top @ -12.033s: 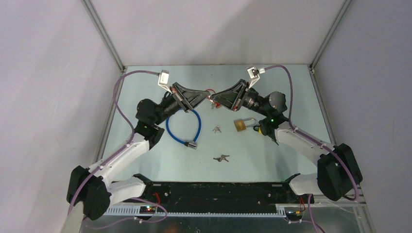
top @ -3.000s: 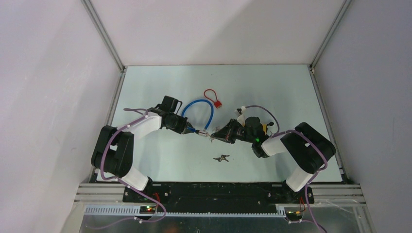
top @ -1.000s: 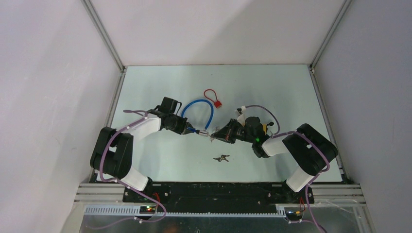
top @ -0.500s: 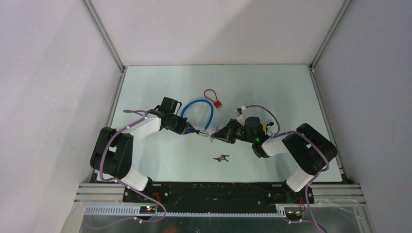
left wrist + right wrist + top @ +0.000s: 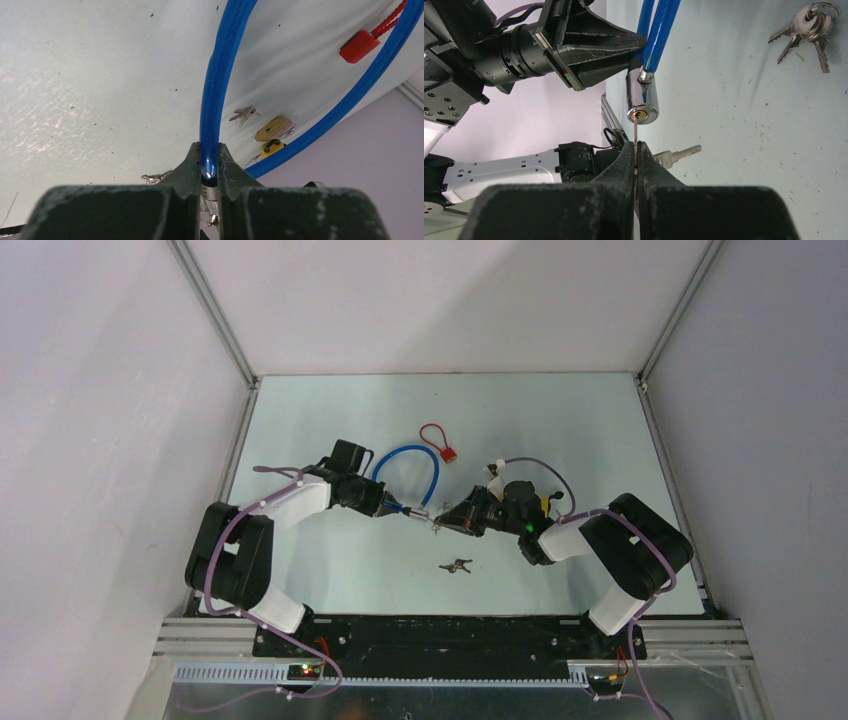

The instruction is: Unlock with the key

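A blue cable lock (image 5: 413,462) is held looped above the table. My left gripper (image 5: 393,506) is shut on the cable (image 5: 215,100) just above its chrome cylinder (image 5: 642,97). My right gripper (image 5: 447,519) is shut on a thin silver key (image 5: 636,137), seen edge-on, its tip at the brass keyhole (image 5: 638,115) of the cylinder. A second key (image 5: 676,155) on the same ring hangs beside my right fingers. The two grippers face each other tip to tip at mid-table.
A loose key bunch (image 5: 456,565) lies in front of the grippers, also in the left wrist view. A red cable seal (image 5: 438,442) lies behind. A brass padlock (image 5: 273,128) and a yellow lock (image 5: 270,148) lie behind the right arm.
Twelve seconds ago both arms were high at the back around the red seal. Over the last second nothing has visibly moved.
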Available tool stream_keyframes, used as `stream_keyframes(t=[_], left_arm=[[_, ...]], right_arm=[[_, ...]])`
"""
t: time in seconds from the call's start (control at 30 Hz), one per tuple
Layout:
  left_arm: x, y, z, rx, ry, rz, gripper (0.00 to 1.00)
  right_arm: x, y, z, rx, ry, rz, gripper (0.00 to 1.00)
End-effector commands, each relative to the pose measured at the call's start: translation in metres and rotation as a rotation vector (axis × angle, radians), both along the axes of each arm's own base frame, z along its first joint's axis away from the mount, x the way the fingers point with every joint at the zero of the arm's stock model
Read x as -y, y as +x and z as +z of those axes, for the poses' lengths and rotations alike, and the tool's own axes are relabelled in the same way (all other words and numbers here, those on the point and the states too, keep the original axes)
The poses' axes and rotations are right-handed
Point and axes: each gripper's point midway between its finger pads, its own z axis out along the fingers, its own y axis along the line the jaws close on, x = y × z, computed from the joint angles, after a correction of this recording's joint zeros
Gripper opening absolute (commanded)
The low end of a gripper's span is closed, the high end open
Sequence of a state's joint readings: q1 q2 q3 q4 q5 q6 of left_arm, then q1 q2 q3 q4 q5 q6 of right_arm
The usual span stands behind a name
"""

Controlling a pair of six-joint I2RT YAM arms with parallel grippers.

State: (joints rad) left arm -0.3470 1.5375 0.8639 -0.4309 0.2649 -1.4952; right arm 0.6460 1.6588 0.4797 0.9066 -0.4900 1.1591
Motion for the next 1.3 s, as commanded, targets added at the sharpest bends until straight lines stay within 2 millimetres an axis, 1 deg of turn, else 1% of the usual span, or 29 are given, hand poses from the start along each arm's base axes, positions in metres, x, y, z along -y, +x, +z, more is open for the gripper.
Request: stream_keyframes(t=[0.0,0.3,0.83,1.0,1.27], left_arm=[[0.008,0.005,0.024,0.058,-0.07,0.0,0.0],[0.008,0.002,0.023,0.056,-0.07,-0.005,0.0],[0.008,0.001,0.022,0.054,-0.068,-0.009,0.0],[0.007,0.0,0.019,0.046,-0.065,-0.005,0.0],[0.007,0.002,0.02,0.051,-0.065,-0.004,0.0]], right_arm=[[-0.001,0.007,0.004,0.035,0.008,-0.012,0.0],[0.001,0.013,0.009,0.056,0.016,-0.037,0.0],[0.004,0.017,0.007,0.059,0.013,-0.045,0.0],[0.004,0.017,0.009,0.075,0.009,-0.046,0.0],[0.003,0.016,0.011,0.086,0.01,-0.039,0.0]])
